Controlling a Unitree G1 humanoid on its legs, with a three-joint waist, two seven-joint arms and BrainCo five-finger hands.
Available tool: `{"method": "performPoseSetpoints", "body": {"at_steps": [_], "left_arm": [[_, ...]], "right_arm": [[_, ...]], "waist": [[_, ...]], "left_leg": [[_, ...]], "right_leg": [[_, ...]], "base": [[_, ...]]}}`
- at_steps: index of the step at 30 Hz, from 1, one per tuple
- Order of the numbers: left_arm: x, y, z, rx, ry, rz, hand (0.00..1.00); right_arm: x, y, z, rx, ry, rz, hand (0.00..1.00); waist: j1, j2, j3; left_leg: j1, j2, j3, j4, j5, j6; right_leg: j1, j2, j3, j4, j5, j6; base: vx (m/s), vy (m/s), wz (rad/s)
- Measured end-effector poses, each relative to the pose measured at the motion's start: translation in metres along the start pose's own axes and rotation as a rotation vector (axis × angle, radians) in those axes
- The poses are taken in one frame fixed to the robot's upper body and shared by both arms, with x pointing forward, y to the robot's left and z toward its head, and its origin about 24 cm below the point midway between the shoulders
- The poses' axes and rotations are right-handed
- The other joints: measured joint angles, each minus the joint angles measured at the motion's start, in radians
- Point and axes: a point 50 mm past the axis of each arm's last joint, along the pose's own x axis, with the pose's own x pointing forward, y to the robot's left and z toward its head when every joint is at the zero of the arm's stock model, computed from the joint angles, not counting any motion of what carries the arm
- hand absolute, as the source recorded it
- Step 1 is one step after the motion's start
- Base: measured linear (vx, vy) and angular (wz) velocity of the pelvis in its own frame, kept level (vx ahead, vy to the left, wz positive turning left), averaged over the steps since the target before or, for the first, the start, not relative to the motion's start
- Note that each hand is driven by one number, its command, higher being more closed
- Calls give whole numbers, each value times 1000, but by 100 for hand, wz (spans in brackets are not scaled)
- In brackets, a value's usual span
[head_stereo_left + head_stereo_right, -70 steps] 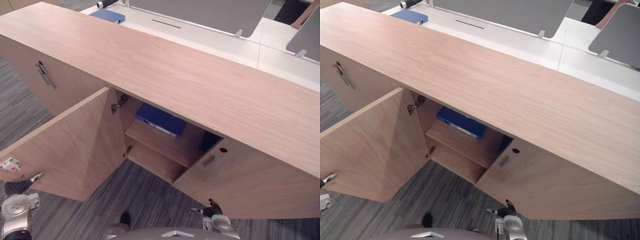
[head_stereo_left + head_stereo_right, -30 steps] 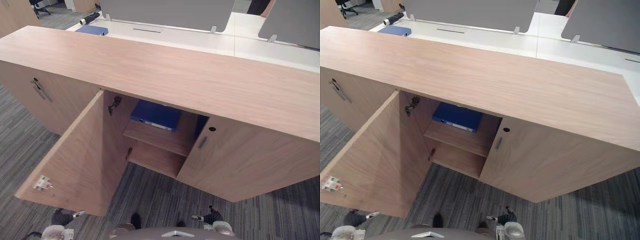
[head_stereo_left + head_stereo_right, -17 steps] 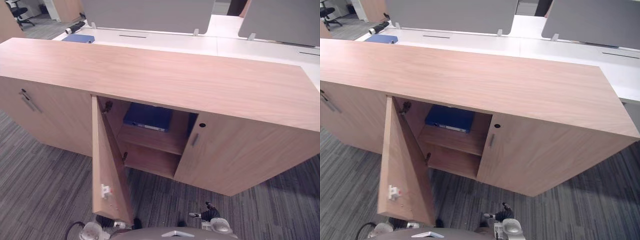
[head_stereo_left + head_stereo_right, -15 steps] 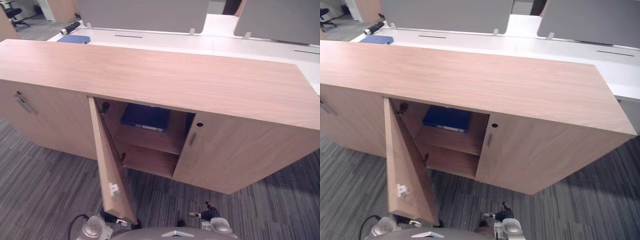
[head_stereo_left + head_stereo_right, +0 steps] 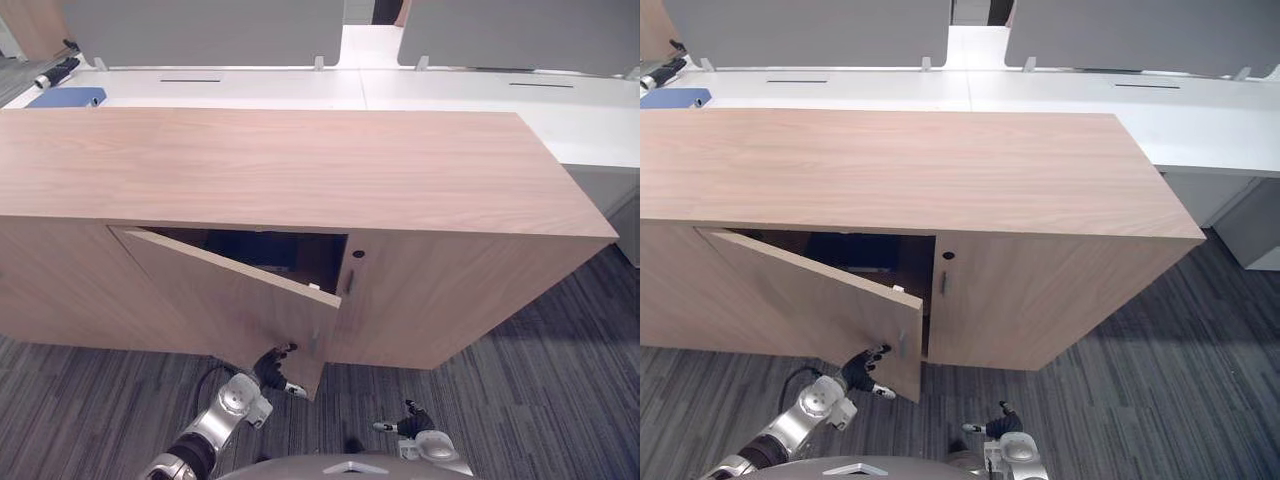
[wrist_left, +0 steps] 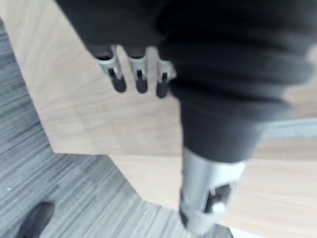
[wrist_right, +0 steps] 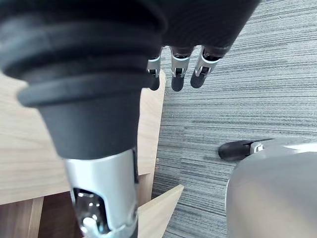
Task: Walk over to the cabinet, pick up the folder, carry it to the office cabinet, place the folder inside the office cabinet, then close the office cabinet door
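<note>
"Scanning from the upper left, what shows first?"

"A spare blue folder [image 5: 65, 97] lying flat on the white counter [image 5: 250, 88], just below the grey screens [image 5: 200, 30]."

"And under that?"

"The office cabinet [image 5: 300, 165] spans the middle of the frame and stands on striped grey carpet [image 5: 560, 360]. Its left door [image 5: 230, 300] is ajar, its free edge swung out a little."

"Where is the folder?"

"Inside the cabinet, in the dark gap above that door. Only a strip of blue of the folder [image 5: 248, 250] can be seen."

"The left hand?"

"The left hand [image 5: 272, 365] is at lower centre-left, by the door's bottom corner. Its fingers [image 6: 141, 82] reach loosely toward the door's outer face and grip nothing. Whether they touch the wood cannot be told."

"Further right?"

"The right door [image 5: 450, 300] is flush with the cabinet front, with a small handle [image 5: 348, 281] at its left edge."

"And the right hand?"

"The right hand [image 5: 410, 422] hangs at the bottom edge, right of centre, over the carpet and clear of the cabinet. Its fingers [image 7: 177, 82] are relaxed and empty."
</note>
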Motion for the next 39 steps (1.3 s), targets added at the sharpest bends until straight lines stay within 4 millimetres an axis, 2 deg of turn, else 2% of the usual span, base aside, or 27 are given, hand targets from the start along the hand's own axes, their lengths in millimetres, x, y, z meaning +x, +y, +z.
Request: {"method": "performPoseSetpoints", "body": {"at_steps": [4, 7, 12, 14, 15, 18, 21, 27, 39], "left_arm": [[0, 6, 2, -25, -7, 45, 0], [-2, 20, -2, -78, -1, 133, 0], [-16, 37, -35, -186, 106, 271, 0], [-22, 37, -47, -214, 147, 292, 0], [-29, 37, -61, -246, 200, 315, 0], [-44, 36, -89, -308, 308, 369, 0], [-53, 36, -104, -338, 370, 405, 0], [-62, 32, -117, -349, 428, 422, 0], [-79, 19, -141, -409, 549, 433, 0]], "right_arm": [[0, -1, -5, 6, 23, -5, 0], [0, -2, -9, 11, 40, -10, 0], [-4, -4, -25, 34, 99, -22, 0], [-4, -4, -28, 36, 114, -22, 0], [-4, -4, -28, 39, 116, -23, 0], [-5, -4, -29, 45, 118, -23, 0], [-5, -5, -30, 59, 128, -28, 0], [-5, -6, -34, 76, 147, -34, 0], [-6, -6, -37, 79, 165, -32, 0]], "waist": [[1, -4, 1], [6, -10, 2], [9, -28, 2], [21, -31, 1], [29, -33, 2], [31, -36, 4], [35, -38, 6], [55, -41, 9], [59, -42, 12]], "left_leg": [[1, 4, -2, 0, 0, 0], [3, 4, -7, 0, 0, 0], [4, 2, -34, 0, 0, 0], [4, 3, -35, 0, 0, 0], [3, 3, -36, 0, 0, 0], [2, 2, -43, 0, 0, -1], [2, 2, -56, 0, 0, -1], [3, 2, -60, 0, 0, -1], [4, 2, -61, 0, -1, -2]], "right_leg": [[2, 3, -2, -1, -1, -3], [10, 3, -9, -5, -2, -3], [28, -1, -38, -11, -4, 3], [28, -1, -40, -11, -5, 5], [28, -1, -41, -11, -6, 6], [32, -2, -51, -11, -9, 10], [38, -3, -64, -11, -11, 11], [43, -3, -68, -11, -14, 14], [43, -3, -71, -9, -16, 13]], "base": [[-36, -46, 1], [-29, -33, 6], [-9, -38, 13], [-7, -39, 10], [-11, -44, 2], [-12, -41, 8], [-18, -40, 13], [-22, -34, 3], [-24, -34, 0]]}}
